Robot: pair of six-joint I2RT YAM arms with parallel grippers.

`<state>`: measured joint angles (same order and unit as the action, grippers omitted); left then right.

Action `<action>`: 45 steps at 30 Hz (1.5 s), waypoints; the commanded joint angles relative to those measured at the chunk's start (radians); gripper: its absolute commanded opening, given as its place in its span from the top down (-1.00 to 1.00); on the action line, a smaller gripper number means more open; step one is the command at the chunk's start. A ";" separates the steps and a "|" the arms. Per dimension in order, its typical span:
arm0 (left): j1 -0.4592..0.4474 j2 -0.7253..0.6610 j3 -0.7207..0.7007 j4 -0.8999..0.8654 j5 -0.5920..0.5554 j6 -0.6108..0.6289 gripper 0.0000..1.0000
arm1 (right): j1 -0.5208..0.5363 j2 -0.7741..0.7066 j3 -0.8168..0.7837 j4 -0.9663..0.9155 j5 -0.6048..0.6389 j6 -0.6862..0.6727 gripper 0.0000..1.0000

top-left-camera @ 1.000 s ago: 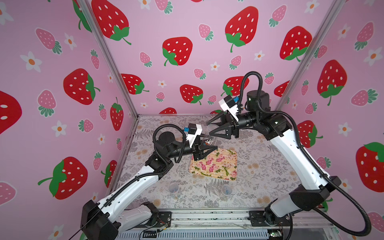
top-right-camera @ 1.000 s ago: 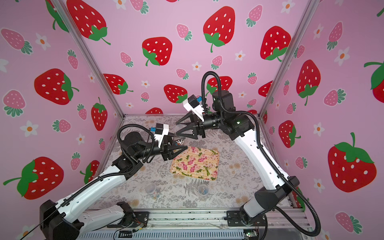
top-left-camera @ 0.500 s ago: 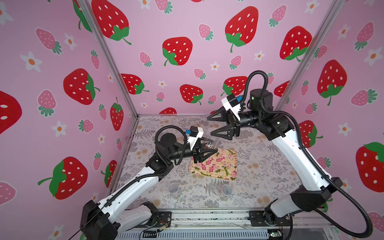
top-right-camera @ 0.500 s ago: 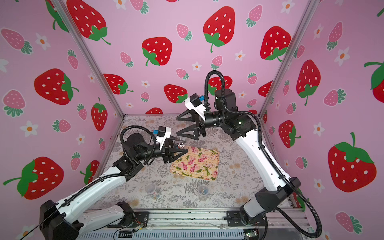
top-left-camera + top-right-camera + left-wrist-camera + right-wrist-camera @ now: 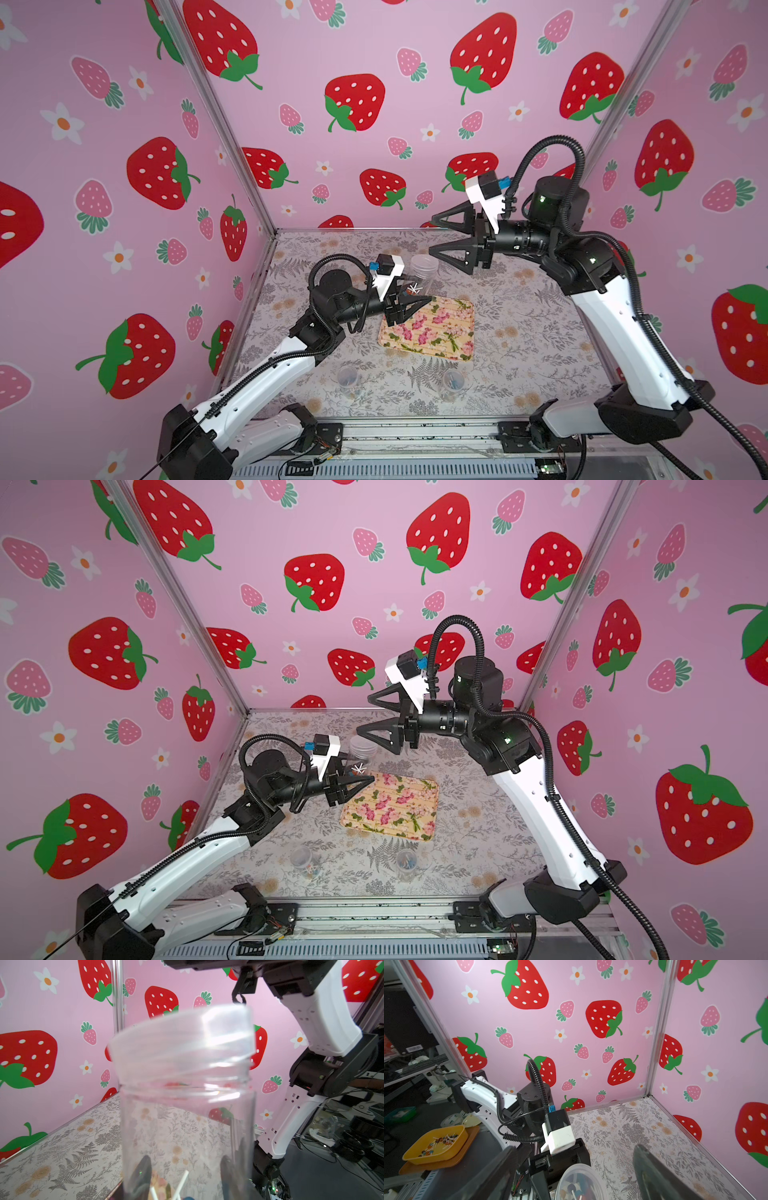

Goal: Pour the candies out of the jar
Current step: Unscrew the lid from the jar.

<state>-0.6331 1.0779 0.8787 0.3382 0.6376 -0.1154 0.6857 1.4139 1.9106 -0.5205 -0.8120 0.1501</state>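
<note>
Left fingers (image 5: 353,785) clamp the jar (image 5: 187,1126) of candies (image 5: 581,1190), lid (image 5: 180,1047) tilted on top; right fingers (image 5: 654,1176) apart.

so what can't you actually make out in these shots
lid of the jar: blurred in the left wrist view; seated or loose, cannot tell.
candies: cut off by the picture edge in the right wrist view, tiny in both top views; no count.
two small cups: contents too small in both top views.
</note>
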 commanded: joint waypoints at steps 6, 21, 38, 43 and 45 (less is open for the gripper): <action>-0.003 -0.009 -0.001 0.032 -0.093 0.080 0.07 | 0.080 0.017 0.027 -0.183 0.323 0.124 -0.87; -0.003 -0.004 -0.003 0.032 -0.082 0.074 0.06 | 0.136 0.085 0.041 -0.222 0.317 0.105 -0.85; -0.002 -0.007 -0.006 0.027 -0.070 0.068 0.06 | 0.141 0.095 0.048 -0.205 0.263 0.091 -0.08; -0.002 -0.013 -0.009 0.026 -0.074 0.068 0.06 | 0.141 0.099 0.049 -0.207 0.242 0.089 -0.07; -0.003 -0.016 -0.009 0.027 -0.075 0.069 0.07 | 0.141 0.099 0.050 -0.206 0.237 0.088 -0.07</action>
<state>-0.6331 1.0805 0.8658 0.3290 0.5571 -0.0566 0.8242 1.5043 1.9308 -0.7261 -0.5457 0.2455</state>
